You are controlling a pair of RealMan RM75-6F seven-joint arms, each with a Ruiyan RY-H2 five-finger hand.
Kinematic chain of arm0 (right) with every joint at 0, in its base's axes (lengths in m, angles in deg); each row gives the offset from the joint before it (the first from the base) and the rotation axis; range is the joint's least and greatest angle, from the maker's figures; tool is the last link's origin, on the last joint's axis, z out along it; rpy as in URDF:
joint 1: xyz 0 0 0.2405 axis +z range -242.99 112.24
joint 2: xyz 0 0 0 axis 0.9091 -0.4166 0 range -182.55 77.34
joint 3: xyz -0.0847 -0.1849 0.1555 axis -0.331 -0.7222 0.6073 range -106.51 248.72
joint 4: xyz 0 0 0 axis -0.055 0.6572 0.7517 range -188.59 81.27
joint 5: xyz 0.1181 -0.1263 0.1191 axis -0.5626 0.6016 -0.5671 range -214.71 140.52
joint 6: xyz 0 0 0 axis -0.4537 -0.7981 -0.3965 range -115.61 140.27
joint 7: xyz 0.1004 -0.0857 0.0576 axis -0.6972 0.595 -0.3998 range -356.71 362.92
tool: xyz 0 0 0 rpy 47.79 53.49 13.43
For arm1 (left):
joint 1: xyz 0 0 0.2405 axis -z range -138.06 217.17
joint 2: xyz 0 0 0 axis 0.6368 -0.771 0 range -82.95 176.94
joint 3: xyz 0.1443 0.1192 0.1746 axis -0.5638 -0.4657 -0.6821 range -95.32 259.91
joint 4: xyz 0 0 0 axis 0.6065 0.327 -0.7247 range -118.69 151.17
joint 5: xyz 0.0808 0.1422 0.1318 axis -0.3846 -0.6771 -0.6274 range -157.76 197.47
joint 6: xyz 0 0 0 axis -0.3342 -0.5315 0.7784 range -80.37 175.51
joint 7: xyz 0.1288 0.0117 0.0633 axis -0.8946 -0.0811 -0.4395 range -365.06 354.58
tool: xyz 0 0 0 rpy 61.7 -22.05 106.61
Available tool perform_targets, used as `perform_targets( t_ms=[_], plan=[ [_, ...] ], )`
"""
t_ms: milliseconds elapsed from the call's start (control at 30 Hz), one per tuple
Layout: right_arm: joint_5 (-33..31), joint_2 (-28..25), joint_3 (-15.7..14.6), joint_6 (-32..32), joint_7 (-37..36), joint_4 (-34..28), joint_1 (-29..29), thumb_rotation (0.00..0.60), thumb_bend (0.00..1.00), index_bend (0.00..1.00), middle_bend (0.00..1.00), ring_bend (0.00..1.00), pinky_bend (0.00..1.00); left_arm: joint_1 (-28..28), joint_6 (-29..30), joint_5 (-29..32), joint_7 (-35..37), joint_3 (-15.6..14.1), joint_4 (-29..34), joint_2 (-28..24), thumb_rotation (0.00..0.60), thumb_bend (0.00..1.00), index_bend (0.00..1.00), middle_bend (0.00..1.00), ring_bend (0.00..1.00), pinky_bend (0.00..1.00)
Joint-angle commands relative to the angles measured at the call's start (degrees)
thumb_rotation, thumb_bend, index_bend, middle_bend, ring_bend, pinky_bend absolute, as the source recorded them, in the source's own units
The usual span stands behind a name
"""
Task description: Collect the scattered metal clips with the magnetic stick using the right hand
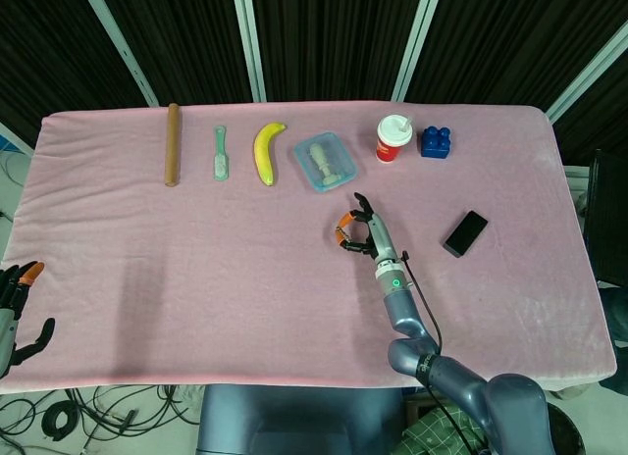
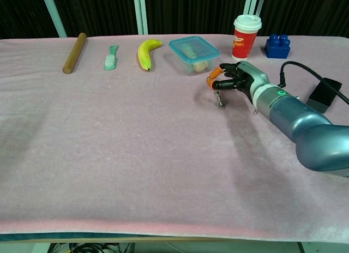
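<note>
Metal clips (image 2: 219,102), 1 cluster under right hand (image 2: 235,80).

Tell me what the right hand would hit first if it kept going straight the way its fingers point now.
Probably the lidded plastic container. In the head view the right hand points up the table and slightly left, with only bare pink cloth between. The line may just pass the container's near right corner; depth is unclear.

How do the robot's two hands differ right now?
The right hand reaches over the pink table, near the lidded container; the left hand is over the table's near left corner. The right hand pinches a small stick with metal clips hanging from it; the left hand holds nothing. Both have dark fingers with an orange tip.
</note>
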Motion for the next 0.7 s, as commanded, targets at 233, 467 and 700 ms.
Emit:
perform_targets(
  t_ms=[233, 467, 700],
  plan=[
    [0.29, -1.48, 0.09, -1.12, 0.31, -2.74, -0.56, 0.600, 0.39, 0.66, 0.00, 0.00, 0.17, 0.05, -0.10, -0.02, 0.07, -0.01, -0.01, -0.05, 0.600, 0.42, 0.07, 0.08, 0.00, 0.00],
    [-0.24, -2.57, 0.28, -1.38, 1.68, -5.26, -0.95, 0.600, 0.39, 0.66, 0.00, 0.00, 0.17, -0.02, 0.05, -0.10, 0.08, -0.04, -0.06, -0.01, 0.600, 0.42, 0.07, 0.08, 0.00, 0.00],
    [0.24, -5.08, -0.61, -2.12, 2.89, -9.01, -2.50, 0.600, 0.39, 0.66, 0.00, 0.00, 0.17, 0.03, -0.04, -0.09, 0.12, -0.02, -0.09, -0.04, 0.600, 0.42, 0.07, 0.08, 0.00, 0.00]
  ],
)
